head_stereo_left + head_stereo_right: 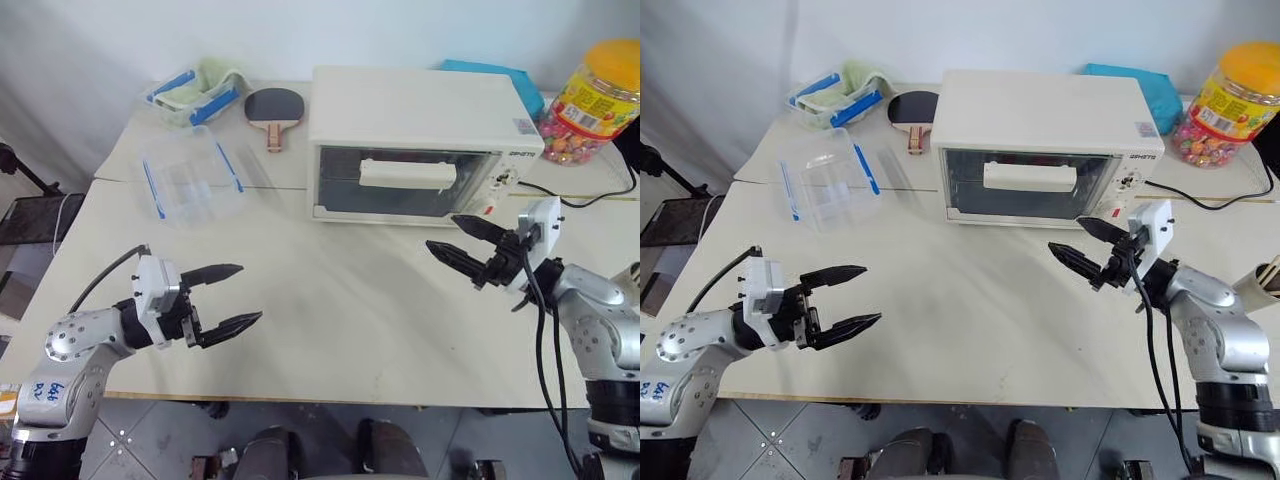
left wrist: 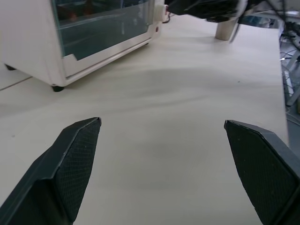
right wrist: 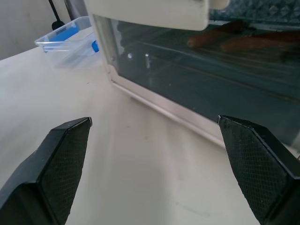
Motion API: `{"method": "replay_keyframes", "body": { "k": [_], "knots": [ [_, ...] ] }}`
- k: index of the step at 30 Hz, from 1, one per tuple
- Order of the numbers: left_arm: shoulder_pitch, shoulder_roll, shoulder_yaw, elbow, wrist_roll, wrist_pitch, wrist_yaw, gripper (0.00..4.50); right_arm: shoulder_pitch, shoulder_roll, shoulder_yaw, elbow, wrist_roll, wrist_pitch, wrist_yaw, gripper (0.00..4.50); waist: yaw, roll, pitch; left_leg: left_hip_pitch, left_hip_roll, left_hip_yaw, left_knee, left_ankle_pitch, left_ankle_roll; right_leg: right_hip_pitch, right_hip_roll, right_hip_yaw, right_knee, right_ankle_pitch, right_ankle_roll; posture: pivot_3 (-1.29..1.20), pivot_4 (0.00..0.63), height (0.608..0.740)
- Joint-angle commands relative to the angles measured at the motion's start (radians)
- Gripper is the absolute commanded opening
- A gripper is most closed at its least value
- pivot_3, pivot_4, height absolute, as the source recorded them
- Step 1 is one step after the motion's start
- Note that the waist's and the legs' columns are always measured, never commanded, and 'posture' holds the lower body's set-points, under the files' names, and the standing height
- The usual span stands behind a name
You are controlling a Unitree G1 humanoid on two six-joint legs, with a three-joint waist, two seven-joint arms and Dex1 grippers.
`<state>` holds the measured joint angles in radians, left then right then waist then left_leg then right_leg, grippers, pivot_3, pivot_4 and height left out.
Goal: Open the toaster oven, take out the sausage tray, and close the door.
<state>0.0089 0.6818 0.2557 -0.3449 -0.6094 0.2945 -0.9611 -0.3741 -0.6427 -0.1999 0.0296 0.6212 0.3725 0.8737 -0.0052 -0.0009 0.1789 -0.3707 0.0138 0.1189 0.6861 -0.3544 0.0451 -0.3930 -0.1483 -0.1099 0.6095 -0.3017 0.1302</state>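
Observation:
The cream-white toaster oven (image 1: 420,125) stands at the back of the table. Its door (image 1: 395,190) is closed, with the bar handle (image 1: 408,174) across the glass. Red sausages (image 3: 234,40) show through the glass in the right wrist view; the sausage tray under them is hidden behind the dark pane. My right gripper (image 1: 441,231) hovers open just in front of the oven's right end, pointing toward the door, touching nothing. At the table's front left my left gripper (image 1: 250,292) is open and empty, well short of the oven.
A clear plastic box with blue clips (image 1: 192,178) sits left of the oven, with a second clipped box holding a green cloth (image 1: 195,92) and a table tennis paddle (image 1: 273,108) behind it. A candy jar (image 1: 595,100) and a black cable (image 1: 590,200) lie at the right.

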Motion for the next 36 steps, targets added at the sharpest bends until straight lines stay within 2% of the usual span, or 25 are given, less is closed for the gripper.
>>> {"method": "replay_keyframes", "body": {
  "k": [1, 11, 17, 21, 22, 24, 32, 36],
  "knots": [
    [0.03, -0.014, 0.028, -0.058, -0.032, 0.008, 0.027, 4.46, -0.061, 0.037, -0.012, 0.032, -0.024, -0.086, 0.014, 4.5, 0.0, 0.0, 0.0, 0.0, 0.0, 0.0, 0.0, 0.0, 0.0, 0.0, 0.0, 0.0, 0.0, 0.0, 0.0, 0.0, 0.15, 0.74],
    [0.033, -0.049, 0.0, -0.049, -0.031, 0.011, 0.05, 4.46, -0.115, 0.102, -0.007, 0.029, -0.041, -0.194, 0.099, 4.5, 0.002, 0.0, 0.0, 0.0, 0.0, -0.001, 0.0, 0.001, -0.001, 0.0, 0.0, 0.0, 0.001, 0.0, 0.0, 0.0, 0.15, 0.74],
    [-0.032, -0.075, -0.009, -0.003, -0.05, 0.041, 0.071, 4.46, 0.004, 0.082, 0.001, -0.089, -0.028, -0.226, 0.185, 4.5, 0.002, 0.0, 0.0, 0.0, 0.0, 0.0, 0.0, 0.001, -0.001, 0.0, 0.0, -0.001, 0.001, 0.0, 0.0, 0.0, 0.15, 0.74],
    [-0.164, -0.106, -0.017, 0.079, -0.071, 0.077, 0.097, 4.46, 0.107, 0.031, 0.047, -0.126, -0.122, -0.341, 0.282, 4.5, 0.003, 0.0, 0.0, 0.0, 0.0, 0.0, 0.0, 0.001, -0.001, 0.0, 0.001, 0.0, 0.001, 0.0, 0.0, 0.0, 0.15, 0.74],
    [-0.212, -0.117, -0.026, 0.118, -0.06, 0.075, 0.102, 4.18, 0.123, 0.026, 0.049, -0.121, -0.136, -0.365, 0.286, 4.5, 0.003, 0.0, 0.0, 0.0, 0.0, 0.0, 0.0, 0.001, -0.001, 0.0, 0.001, 0.0, 0.001, 0.0, 0.0, 0.0, 0.15, 0.74],
    [-0.318, -0.144, -0.061, 0.217, -0.005, 0.019, 0.095, 3.9, 0.147, 0.022, 0.053, -0.109, -0.161, -0.408, 0.291, 4.5, 0.004, 0.0, 0.0, 0.0, 0.0, 0.001, 0.0, 0.001, -0.001, 0.0, 0.001, 0.0, 0.001, 0.0, 0.0, 0.0, 0.15, 0.74],
    [-0.645, -0.311, -0.204, 0.57, 0.181, -0.127, 0.131, 1.45, 0.158, 0.03, 0.053, -0.08, -0.202, -0.493, 0.266, 4.5, 0.006, 0.0, 0.0, 0.0, -0.001, 0.001, 0.0, 0.001, -0.001, 0.0, 0.001, -0.007, 0.0, 0.0, 0.0, 0.0, 0.15, 0.74],
    [-0.762, -0.396, -0.232, 0.739, 0.256, -0.217, 0.178, 0.27, 0.17, 0.027, 0.051, -0.071, -0.215, -0.524, 0.258, 4.5, 0.008, -0.001, 0.0, -0.001, -0.002, 0.001, 0.001, 0.001, -0.001, 0.0, 0.001, -0.008, 0.0, 0.0, 0.001, 0.0, 0.15, 0.74]
  ]
}}
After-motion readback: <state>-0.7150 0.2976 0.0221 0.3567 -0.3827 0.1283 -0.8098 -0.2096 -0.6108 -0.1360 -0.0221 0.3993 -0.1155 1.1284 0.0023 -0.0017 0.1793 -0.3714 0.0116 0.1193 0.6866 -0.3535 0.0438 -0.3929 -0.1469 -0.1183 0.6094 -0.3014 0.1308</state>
